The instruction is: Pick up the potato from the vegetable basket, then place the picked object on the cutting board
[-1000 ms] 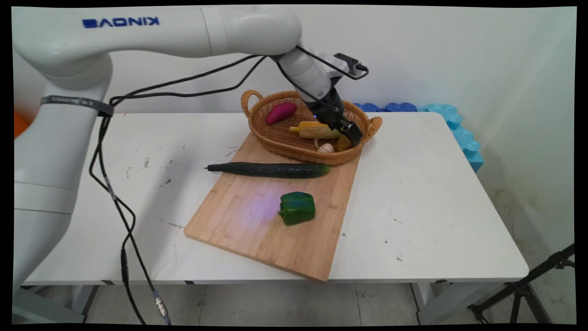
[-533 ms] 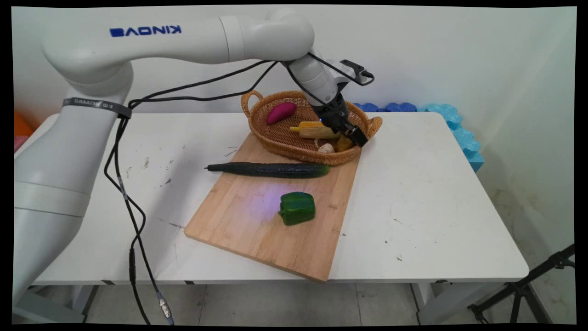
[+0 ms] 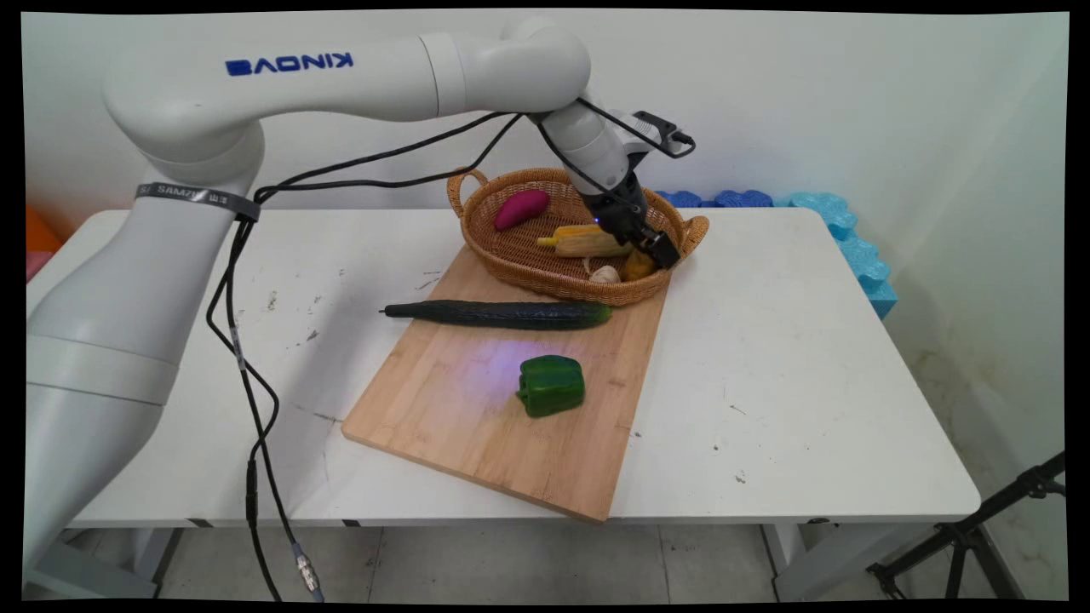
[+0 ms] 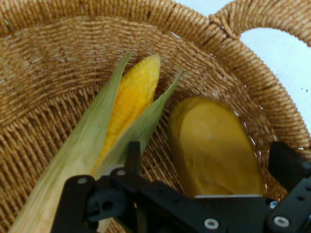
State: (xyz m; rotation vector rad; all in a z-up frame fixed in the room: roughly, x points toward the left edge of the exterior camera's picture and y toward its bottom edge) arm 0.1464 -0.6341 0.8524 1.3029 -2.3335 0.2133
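Over the right end of the wicker basket [image 3: 511,255] you see the claw [image 3: 657,253] spread wide, its fingers [image 4: 286,165] to either side of a yellow-brown potato-like piece [image 4: 214,148] without gripping it. Just beside that piece lie a corn cob [image 4: 129,104] and a garlic bulb [image 3: 605,274]. Nearer you, a cucumber [image 3: 502,314] and a green pepper [image 3: 551,385] rest on the cutting board [image 3: 443,409] on the counter [image 3: 809,375].

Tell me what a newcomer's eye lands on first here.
The claw dips into the wicker basket at the table's far side, straddling a yellow-brown vegetable beside a corn cob. On the wooden board in front lie a long cucumber and a green pepper.
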